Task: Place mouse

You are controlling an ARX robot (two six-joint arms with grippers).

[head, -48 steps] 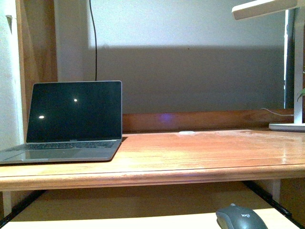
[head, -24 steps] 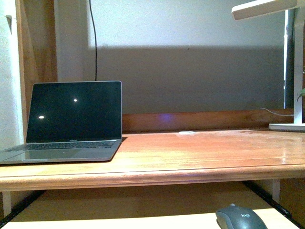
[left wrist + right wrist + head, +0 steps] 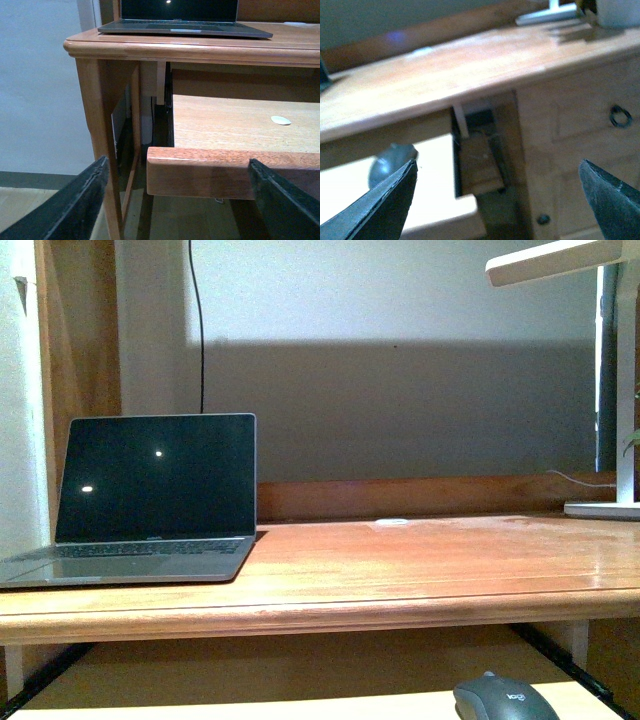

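Observation:
The dark grey mouse (image 3: 505, 700) lies on the pulled-out keyboard tray (image 3: 250, 708) below the desk top, at the bottom right of the front view. It also shows in the right wrist view (image 3: 390, 162), blurred, just beyond one dark fingertip (image 3: 385, 205). My right gripper (image 3: 497, 200) is open and empty, beside the tray's right end. My left gripper (image 3: 180, 200) is open and empty, low in front of the tray's front edge (image 3: 230, 170) near its left end. Neither arm shows in the front view.
An open laptop (image 3: 150, 500) with a dark screen stands on the left of the wooden desk top (image 3: 420, 560). A white lamp base (image 3: 605, 508) stands at the far right. A small flat white disc (image 3: 280, 120) lies on the tray. Drawers with a ring pull (image 3: 620, 116) are to the right.
The front view has shifted slightly, so the desk and laptop sit a few pixels lower. The mouse has not moved on the tray.

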